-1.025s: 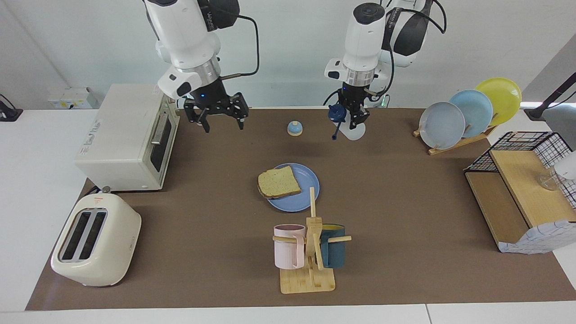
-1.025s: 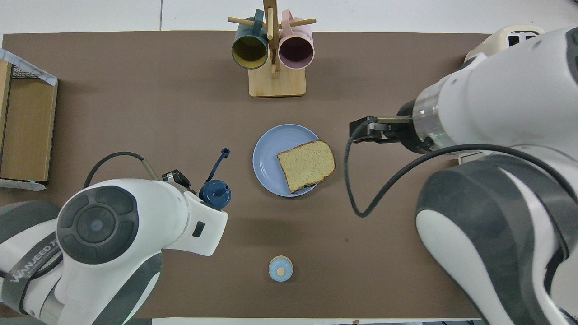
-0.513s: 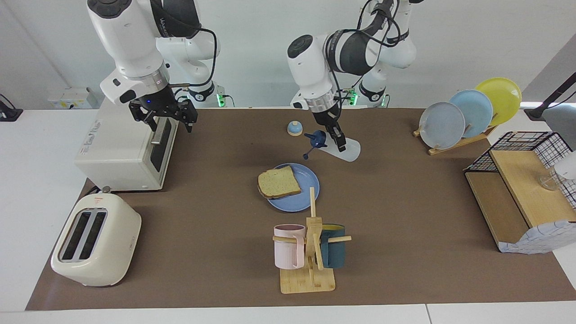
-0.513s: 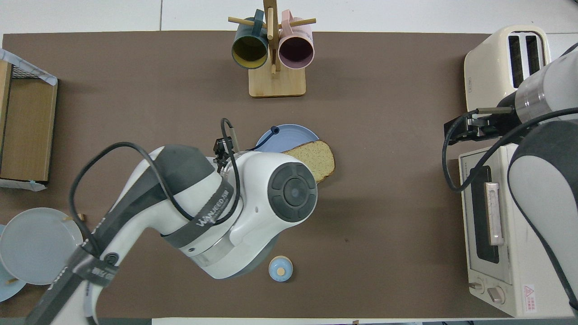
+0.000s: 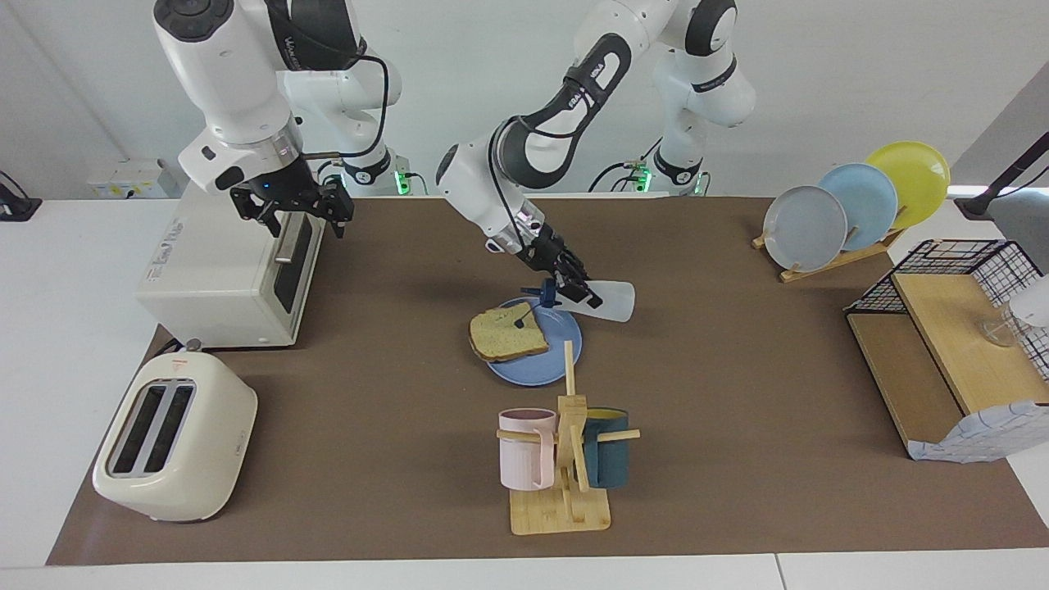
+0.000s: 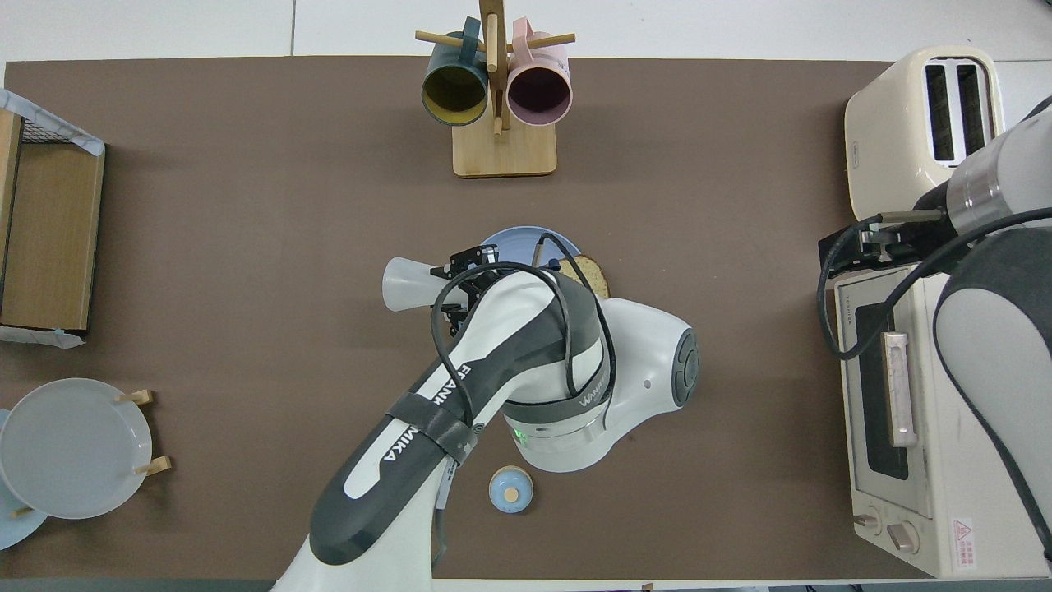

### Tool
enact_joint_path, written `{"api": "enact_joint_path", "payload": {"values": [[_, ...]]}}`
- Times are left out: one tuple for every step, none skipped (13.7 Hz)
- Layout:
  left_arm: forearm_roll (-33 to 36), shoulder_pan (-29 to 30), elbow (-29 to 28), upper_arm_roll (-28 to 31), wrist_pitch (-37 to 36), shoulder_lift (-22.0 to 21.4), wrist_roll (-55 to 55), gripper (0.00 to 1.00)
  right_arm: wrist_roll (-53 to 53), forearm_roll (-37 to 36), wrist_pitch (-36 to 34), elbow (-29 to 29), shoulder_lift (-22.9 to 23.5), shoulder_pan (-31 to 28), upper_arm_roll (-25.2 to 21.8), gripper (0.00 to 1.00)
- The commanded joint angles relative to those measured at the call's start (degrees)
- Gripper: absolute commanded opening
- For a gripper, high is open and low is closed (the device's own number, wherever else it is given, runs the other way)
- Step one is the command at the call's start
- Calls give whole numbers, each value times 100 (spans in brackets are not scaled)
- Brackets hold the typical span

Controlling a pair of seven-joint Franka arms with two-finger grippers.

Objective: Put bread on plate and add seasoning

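The bread (image 5: 508, 332) lies flat on the blue plate (image 5: 557, 359) in the middle of the mat, overhanging the rim toward the right arm's end. My left gripper (image 5: 574, 288) is shut on the seasoning bottle (image 5: 615, 301), tipped onto its side above the plate's edge. Its navy cap (image 5: 547, 293) points at the bread, and the open lid dangles over the slice. In the overhead view the left arm covers most of the plate (image 6: 514, 240) and bread (image 6: 590, 271); the bottle's base (image 6: 407, 284) sticks out. My right gripper (image 5: 297, 211) is open and empty over the toaster oven.
A toaster oven (image 5: 221, 254) and a toaster (image 5: 176, 438) stand at the right arm's end. A mug rack (image 5: 565, 459) stands farther from the robots than the plate. A bell (image 6: 510, 489) sits near the robots. A plate rack (image 5: 852, 205) and wire shelf (image 5: 951, 344) stand at the left arm's end.
My left arm carried the bottle from near the robots to over the plate and tipped it from upright onto its side. The right gripper swung to the toaster oven and stopped there.
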Motion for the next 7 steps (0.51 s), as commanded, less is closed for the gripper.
{"api": "enact_joint_path", "payload": {"values": [[415,-179,193,68,-346,139,41,0,-154,124,9,-113,-103,-110,10,100],[695,-319,385,94,-634,601,41,0,-163,195,9,-105,-111,-136,10,100],[924,-434,787,86,-907,1006,41,0,-163,196,9,-104,-111,-136,10,100],[1205,-478,965,94,-1127,1315,41,0,-163,196,26,-104,-111,-137,10,100],[1512,-549,993,95,-1242,1457,50,0,-189,196,26,-104,-111,-154,2,100],[1759,-601,985,95,-1331,1493,58,0,-267,196,0,-104,-129,-224,2,100],[2127,-645,959,86,-1479,1589,58,0,-347,196,9,-96,-138,-285,10,100]]}}
